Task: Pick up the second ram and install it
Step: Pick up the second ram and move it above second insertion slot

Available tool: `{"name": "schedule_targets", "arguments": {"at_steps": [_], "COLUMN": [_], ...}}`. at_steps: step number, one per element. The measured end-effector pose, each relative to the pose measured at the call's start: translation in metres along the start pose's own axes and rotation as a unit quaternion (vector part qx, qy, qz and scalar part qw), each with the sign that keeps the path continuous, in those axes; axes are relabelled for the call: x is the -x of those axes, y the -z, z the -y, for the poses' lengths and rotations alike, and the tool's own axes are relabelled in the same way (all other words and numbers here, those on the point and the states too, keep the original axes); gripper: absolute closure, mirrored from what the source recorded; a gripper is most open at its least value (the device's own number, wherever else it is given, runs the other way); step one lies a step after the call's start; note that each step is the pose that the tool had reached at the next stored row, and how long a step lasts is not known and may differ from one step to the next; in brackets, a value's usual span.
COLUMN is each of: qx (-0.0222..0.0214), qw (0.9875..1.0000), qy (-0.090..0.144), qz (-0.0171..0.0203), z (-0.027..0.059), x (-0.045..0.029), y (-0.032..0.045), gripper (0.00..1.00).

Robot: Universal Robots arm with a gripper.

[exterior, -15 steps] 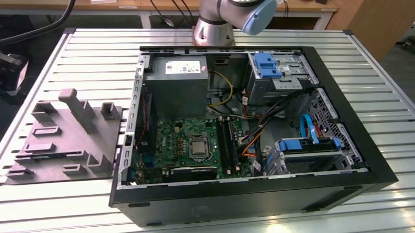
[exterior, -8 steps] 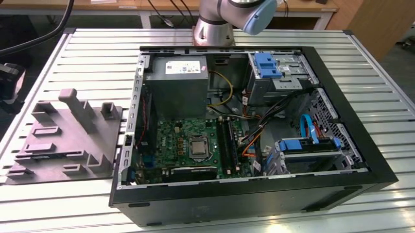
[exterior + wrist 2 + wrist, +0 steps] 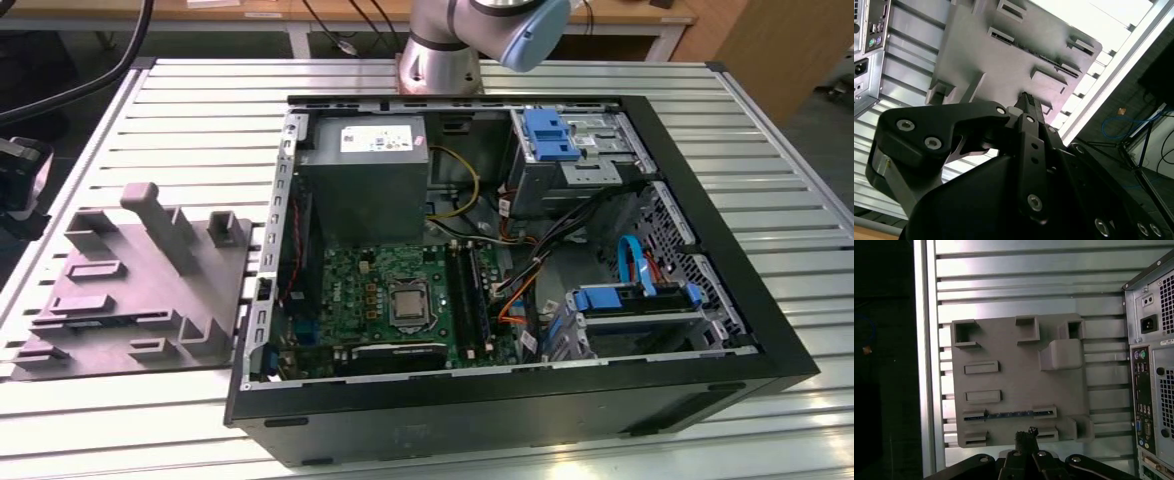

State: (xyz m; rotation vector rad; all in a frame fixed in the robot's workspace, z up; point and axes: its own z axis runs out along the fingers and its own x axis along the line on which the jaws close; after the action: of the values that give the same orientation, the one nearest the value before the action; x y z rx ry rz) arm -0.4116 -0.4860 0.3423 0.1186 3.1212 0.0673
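Note:
The second ram [image 3: 1004, 415] is a thin dark strip standing on edge in the grey moulded tray [image 3: 1004, 350], held between two end holders near the tray's edge. In the first wrist view my gripper [image 3: 1026, 434] hangs above the tray, just off that edge and a little to one side of the ram, well clear of it. Its fingertips [image 3: 1026, 100] are pressed together with nothing between them. In the exterior view the same tray [image 3: 134, 290] lies on the slatted table at the exterior view's left. Beside it, in the open computer case [image 3: 534, 390], are the long black motherboard slots [image 3: 467, 295].
The case's rear panel with its ports [image 3: 1149, 390] stands close beside the tray. A tall post rises from the tray. The table's metal edge rail [image 3: 926, 360] runs along the tray's other side, with dark floor and cables beyond. The arm's base [image 3: 441, 50] is behind the case.

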Motion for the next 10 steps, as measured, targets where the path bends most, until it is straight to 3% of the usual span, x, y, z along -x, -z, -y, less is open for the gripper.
{"name": "schedule_targets", "arguments": {"at_steps": [10], "qx": [0.0], "qw": [1.0], "qy": [-0.001], "qz": [0.0], "z": [0.0001], "x": [0.0], "y": [-0.0007], "gripper": [0.9]}}
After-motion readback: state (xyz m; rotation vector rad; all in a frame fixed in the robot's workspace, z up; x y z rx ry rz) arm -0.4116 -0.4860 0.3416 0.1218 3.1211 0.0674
